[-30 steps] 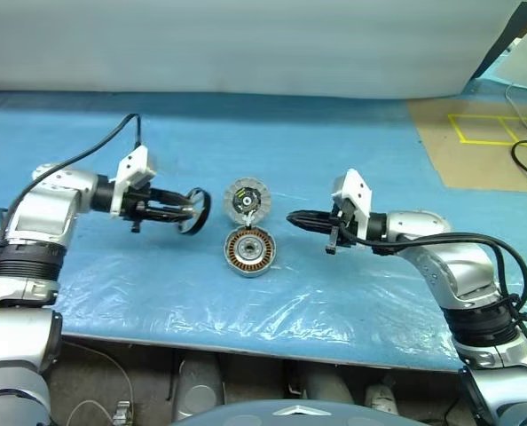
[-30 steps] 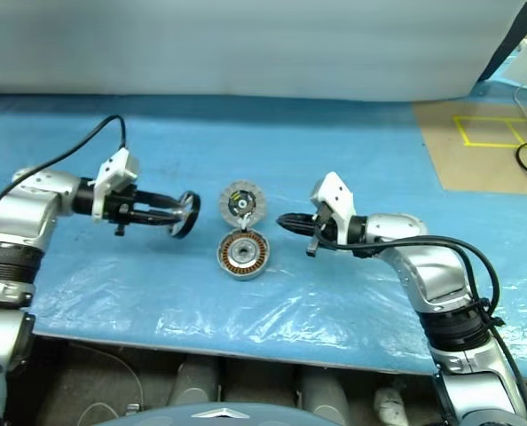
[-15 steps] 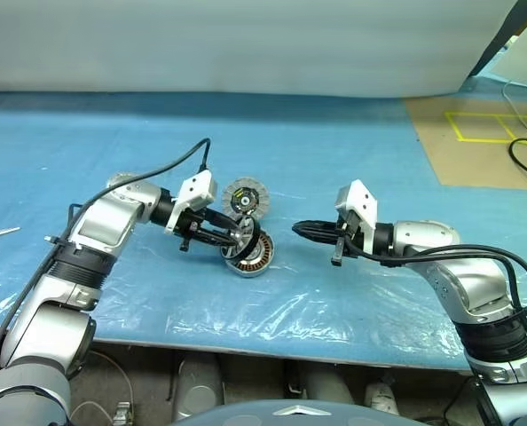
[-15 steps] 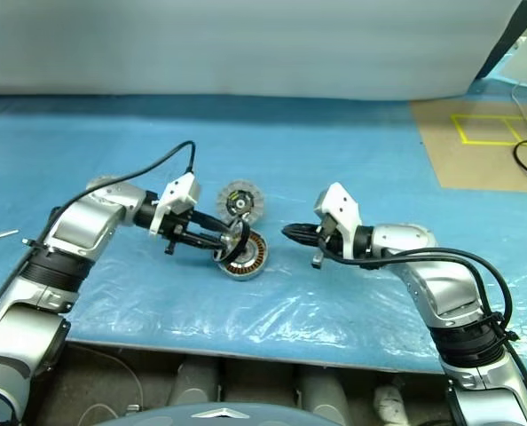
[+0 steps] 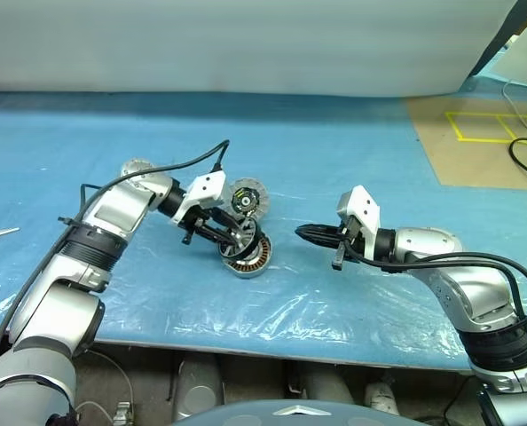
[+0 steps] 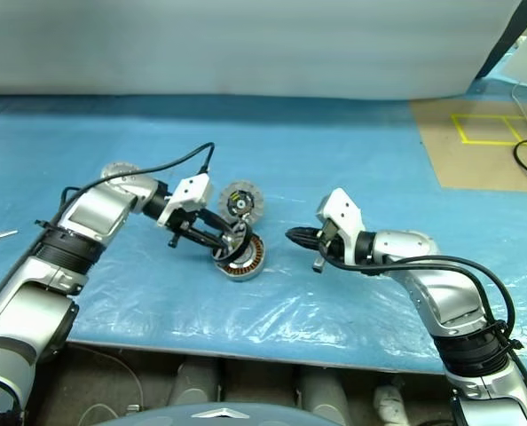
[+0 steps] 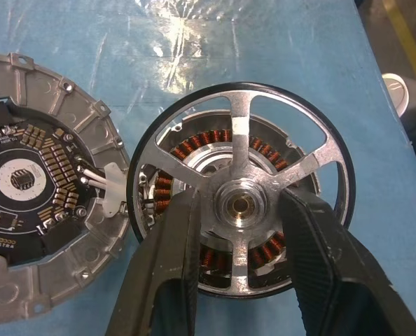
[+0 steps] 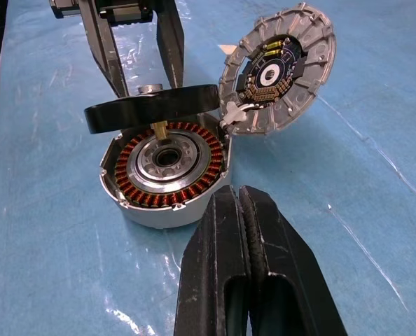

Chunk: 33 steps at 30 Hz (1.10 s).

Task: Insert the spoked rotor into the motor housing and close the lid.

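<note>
Your left tool (image 7: 239, 210) is gripping the spoked rotor (image 7: 241, 200) by its hub, hovering it just above the motor housing (image 8: 167, 176), the lid (image 8: 278, 70) lying open beyond; lowering it squarely comes next. Your right tool (image 8: 244, 241) is waiting closed, empty, nearby.

Left gripper (image 6: 230, 240) holds spoked rotor (image 6: 237, 238) over motor housing (image 6: 242, 256) — lid (image 6: 241, 201) open.

Blue plastic-covered table (image 5: 352, 151), pale wall (image 5: 246, 44), yellow-taped floor (image 5: 476, 142)
</note>
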Tool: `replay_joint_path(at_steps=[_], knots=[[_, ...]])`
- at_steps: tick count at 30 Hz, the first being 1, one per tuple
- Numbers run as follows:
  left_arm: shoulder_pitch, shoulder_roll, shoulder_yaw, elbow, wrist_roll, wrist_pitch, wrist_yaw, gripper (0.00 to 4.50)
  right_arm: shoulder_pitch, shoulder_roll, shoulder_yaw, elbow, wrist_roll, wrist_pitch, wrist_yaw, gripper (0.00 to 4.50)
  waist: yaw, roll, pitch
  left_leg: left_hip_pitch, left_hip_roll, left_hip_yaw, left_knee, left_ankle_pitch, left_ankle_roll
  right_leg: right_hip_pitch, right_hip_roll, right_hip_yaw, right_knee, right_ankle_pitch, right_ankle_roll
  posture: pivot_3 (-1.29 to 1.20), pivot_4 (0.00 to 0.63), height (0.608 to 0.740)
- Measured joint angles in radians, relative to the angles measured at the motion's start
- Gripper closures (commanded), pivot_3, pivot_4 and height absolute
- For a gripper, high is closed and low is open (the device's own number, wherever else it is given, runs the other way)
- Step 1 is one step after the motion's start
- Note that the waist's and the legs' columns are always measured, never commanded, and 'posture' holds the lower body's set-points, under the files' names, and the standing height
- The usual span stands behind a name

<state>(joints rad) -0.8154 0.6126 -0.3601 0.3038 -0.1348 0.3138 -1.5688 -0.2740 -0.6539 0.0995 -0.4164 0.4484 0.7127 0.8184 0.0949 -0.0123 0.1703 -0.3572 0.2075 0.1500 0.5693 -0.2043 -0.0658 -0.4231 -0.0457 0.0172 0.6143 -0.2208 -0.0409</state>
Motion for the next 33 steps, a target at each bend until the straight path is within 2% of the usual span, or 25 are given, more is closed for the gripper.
replay_joint_path(at_steps=[12,18,23,33], knots=[[0.000,0.012,-0.007,-0.001,0.025,-0.025,-0.018,2.93,0.000,0.013,0.002,0.000,-0.001,-0.001,-0.016,4.50,0.000,0.000,0.000,0.000,0.000,0.000,0.000,0.000,0.000,0.000,0.000,0.000,0.000,0.000,0.000,0.00,0.150,0.740],[0.004,0.001,-0.007,0.006,0.028,-0.101,-0.009,2.93,-0.001,0.013,0.005,0.000,-0.007,-0.002,-0.017,4.50,0.001,0.000,0.000,0.000,0.000,0.000,0.000,0.000,0.000,0.000,0.000,0.000,0.000,0.000,0.000,0.00,0.150,0.740],[0.005,0.000,-0.006,0.034,0.043,-0.154,0.001,1.58,-0.002,0.013,0.010,0.000,-0.014,-0.002,-0.017,4.50,0.001,0.000,0.000,0.000,0.000,0.000,0.000,0.000,0.000,0.000,0.000,0.000,0.000,0.001,0.002,0.00,0.150,0.740],[0.003,0.003,0.006,0.023,0.014,-0.081,-0.013,1.58,-0.003,0.015,0.013,0.001,-0.014,-0.002,-0.015,4.50,0.001,0.000,0.000,0.000,0.000,0.000,0.000,0.000,0.000,0.000,0.000,0.000,0.000,0.001,0.001,0.00,0.150,0.740]])
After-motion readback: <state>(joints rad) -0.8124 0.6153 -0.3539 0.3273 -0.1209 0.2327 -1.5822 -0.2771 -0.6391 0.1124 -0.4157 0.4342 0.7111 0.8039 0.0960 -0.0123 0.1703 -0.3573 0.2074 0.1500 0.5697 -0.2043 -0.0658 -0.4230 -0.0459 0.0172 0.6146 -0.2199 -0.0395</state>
